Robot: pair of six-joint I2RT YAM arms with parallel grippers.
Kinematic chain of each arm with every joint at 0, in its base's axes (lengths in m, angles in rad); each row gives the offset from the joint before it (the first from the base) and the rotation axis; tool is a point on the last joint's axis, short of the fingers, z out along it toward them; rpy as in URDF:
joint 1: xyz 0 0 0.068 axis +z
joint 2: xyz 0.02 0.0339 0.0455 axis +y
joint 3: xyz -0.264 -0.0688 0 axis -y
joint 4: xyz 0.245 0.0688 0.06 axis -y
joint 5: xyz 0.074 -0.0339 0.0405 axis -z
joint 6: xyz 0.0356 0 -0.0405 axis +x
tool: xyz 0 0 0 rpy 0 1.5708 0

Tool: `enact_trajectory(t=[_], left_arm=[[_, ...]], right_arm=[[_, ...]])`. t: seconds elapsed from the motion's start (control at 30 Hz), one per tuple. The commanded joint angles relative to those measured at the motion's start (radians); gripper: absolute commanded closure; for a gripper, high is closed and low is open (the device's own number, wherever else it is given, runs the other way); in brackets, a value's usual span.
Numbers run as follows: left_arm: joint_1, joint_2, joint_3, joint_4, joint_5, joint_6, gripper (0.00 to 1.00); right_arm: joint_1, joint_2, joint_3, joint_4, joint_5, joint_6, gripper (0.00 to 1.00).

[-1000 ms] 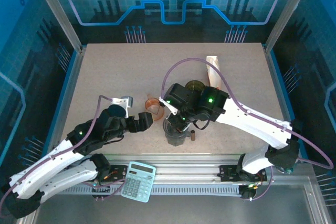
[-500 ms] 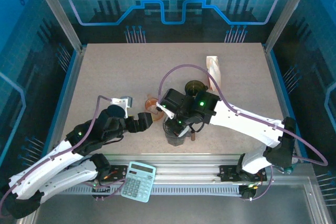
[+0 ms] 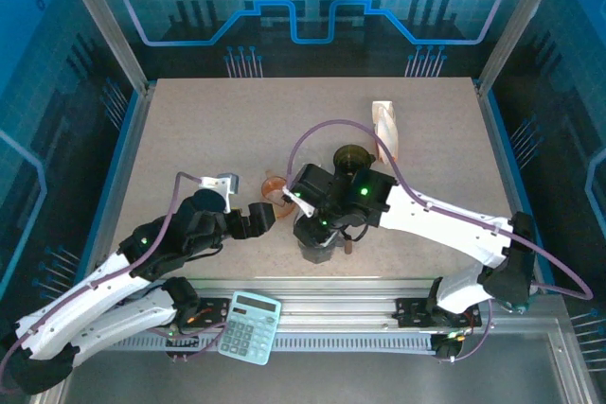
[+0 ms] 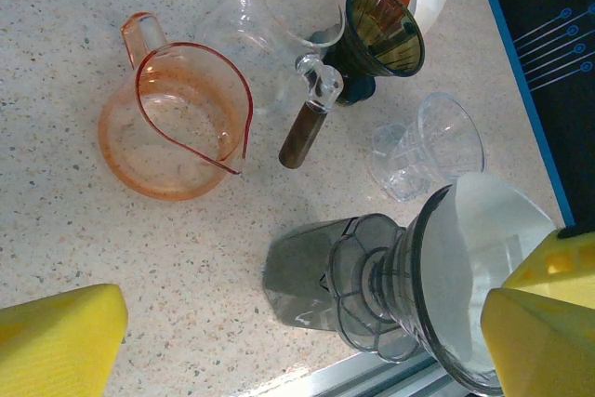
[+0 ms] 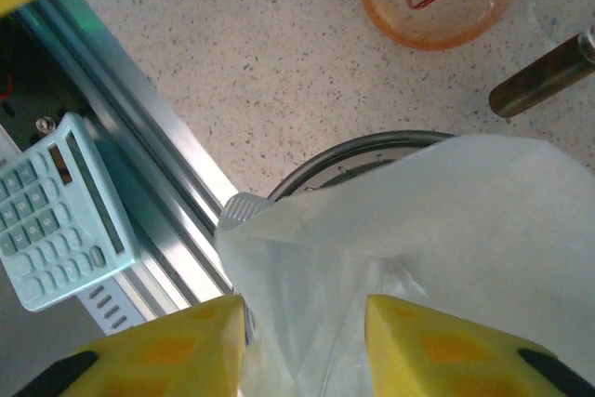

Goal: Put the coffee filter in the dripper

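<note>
While the dripper (image 4: 372, 285) stands near the desk's (image 3: 208, 139) front edge, the right arm bends over it, claw (image 5: 305, 341) parted, seemingly loose, around the coffee filter (image 5: 418, 220) seated inside; left claw (image 3: 268, 218) spread wide.

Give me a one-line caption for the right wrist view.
Paper filter seated in the dripper, right gripper open astride its edge; orange pitcher and calculator nearby.

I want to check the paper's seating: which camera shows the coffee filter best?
Left wrist: the white coffee filter sits inside the grey dripper, seen from the side. Right wrist gives a cropped close-up of the paper; in the top external view the right arm covers it.
</note>
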Motion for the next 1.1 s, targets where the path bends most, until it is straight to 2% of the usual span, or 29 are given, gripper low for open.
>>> enact_trajectory(t=[0.0,0.17,0.27,0.33,0.43,0.73,0.87,0.97,1.07], left_arm=[[0.009,0.011,0.046,0.000,0.020,-0.007,0.01],[0.011,0.043,0.058,0.035,0.050,0.004,0.01],[0.012,0.082,0.068,0.074,0.093,0.021,0.01],[0.011,0.114,0.077,0.094,0.125,0.030,0.02],[0.011,0.150,0.089,0.116,0.161,0.033,0.07],[0.012,0.205,0.116,0.106,0.246,0.059,0.04],[0.011,0.220,0.124,0.094,0.254,0.063,0.04],[0.011,0.225,0.125,0.097,0.258,0.063,0.04],[0.012,0.228,0.124,0.103,0.267,0.062,0.04]], right_arm=[[0.006,-0.068,-0.013,0.027,0.003,0.004,0.48],[0.005,-0.154,-0.038,0.033,0.052,0.018,0.33],[-0.015,-0.215,-0.076,0.041,0.115,0.040,0.29],[-0.056,-0.243,-0.111,0.052,0.126,0.051,0.28],[-0.132,-0.252,-0.156,0.085,0.074,0.029,0.28],[-0.226,-0.153,-0.129,0.089,0.006,-0.116,0.29],[-0.233,-0.111,-0.092,0.089,-0.055,-0.155,0.36],[-0.233,-0.088,-0.079,0.074,-0.052,-0.160,0.52],[-0.232,-0.084,-0.081,0.074,-0.034,-0.150,0.75]])
